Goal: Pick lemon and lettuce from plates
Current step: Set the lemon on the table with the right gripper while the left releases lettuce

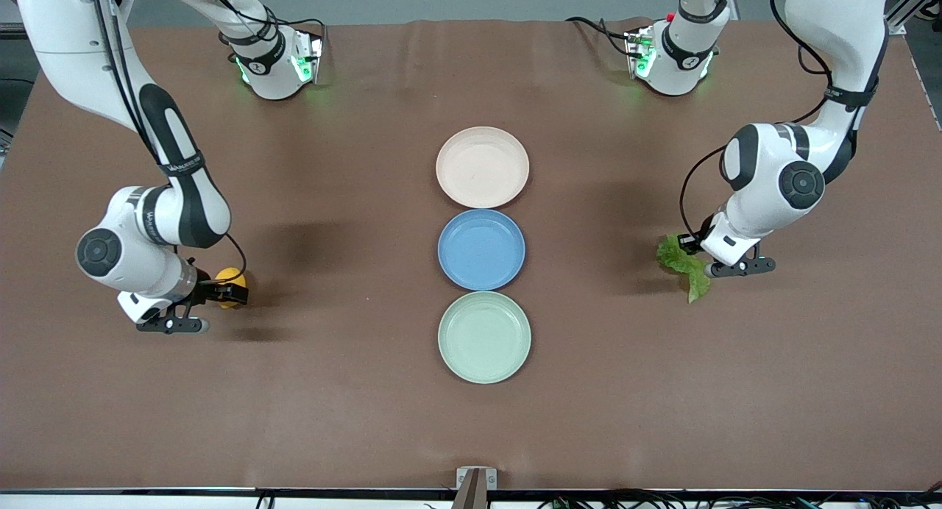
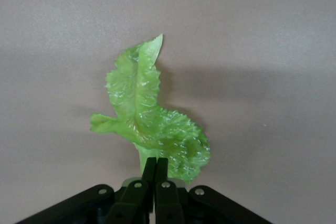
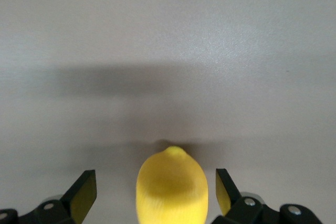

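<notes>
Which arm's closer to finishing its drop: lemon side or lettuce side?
Right. The right gripper is already open around the lemon, apart from it. The left gripper is shut on the lettuce, so it must open first.

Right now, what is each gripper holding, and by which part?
Left gripper pinches the lettuce at its stem end. Right gripper is open around the lemon, not gripping it.

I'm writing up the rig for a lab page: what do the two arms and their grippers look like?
Both arms have glossy white shells with black joint bands and round grey caps, black cables looping alongside, and green-lit bases. The left gripper and right gripper are black, with slim flat fingers.
</notes>
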